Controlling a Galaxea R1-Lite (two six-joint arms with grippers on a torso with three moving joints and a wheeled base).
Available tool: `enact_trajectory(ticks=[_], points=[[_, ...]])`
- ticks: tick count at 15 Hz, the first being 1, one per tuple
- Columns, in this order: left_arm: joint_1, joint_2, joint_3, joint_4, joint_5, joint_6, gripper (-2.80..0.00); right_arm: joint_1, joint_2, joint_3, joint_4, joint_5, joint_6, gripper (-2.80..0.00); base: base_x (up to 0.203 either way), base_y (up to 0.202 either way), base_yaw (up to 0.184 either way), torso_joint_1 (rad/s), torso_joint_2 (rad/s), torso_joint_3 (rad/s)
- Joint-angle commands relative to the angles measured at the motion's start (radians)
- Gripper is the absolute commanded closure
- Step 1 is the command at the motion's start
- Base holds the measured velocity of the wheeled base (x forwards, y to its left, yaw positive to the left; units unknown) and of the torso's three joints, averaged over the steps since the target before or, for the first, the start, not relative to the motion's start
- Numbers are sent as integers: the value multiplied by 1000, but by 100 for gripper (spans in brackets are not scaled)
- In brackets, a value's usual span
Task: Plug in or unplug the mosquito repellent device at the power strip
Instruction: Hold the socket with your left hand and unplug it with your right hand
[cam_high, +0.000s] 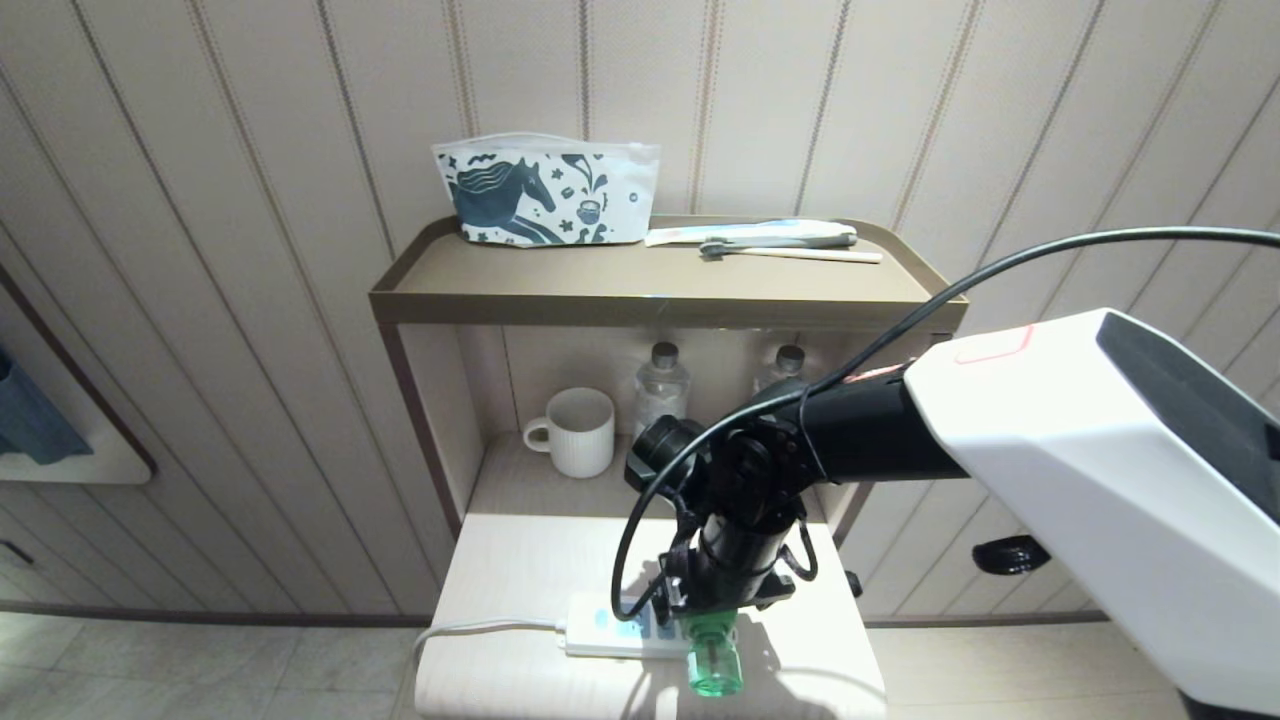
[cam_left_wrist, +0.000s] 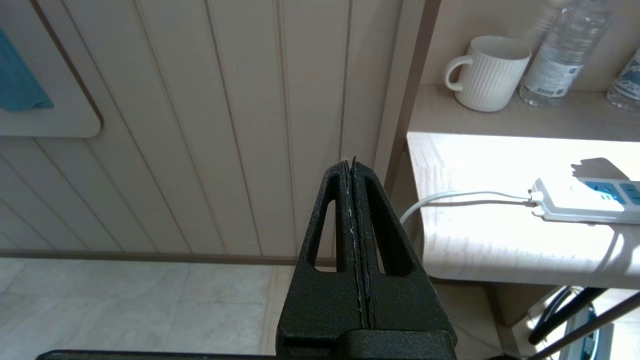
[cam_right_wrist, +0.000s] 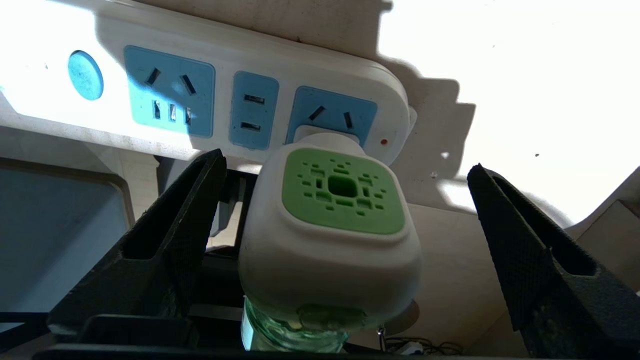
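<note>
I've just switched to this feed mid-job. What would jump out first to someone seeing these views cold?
First, the mosquito repellent device, its white head plugged into the end socket of the power strip on the low table, its green bottle overhanging the table's front edge. The right gripper hangs over it, fingers wide open on either side, not touching. The left gripper is shut, off to the table's left.
</note>
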Motion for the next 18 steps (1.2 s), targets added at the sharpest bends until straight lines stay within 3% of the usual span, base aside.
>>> enact_trajectory(ticks=[1, 9, 18], points=[[0, 1, 0, 0, 0, 0, 0, 2, 19, -11, 4, 1, 5, -280, 0, 0, 0, 0, 0, 0], [0, 1, 0, 0, 0, 0, 0, 38, 48, -53, 7, -2, 179, -280, 0, 0, 0, 0, 0, 0], [0, 0, 0, 0, 0, 0, 0, 26, 48, -62, 7, -5, 254, -280, 0, 0, 0, 0, 0, 0]])
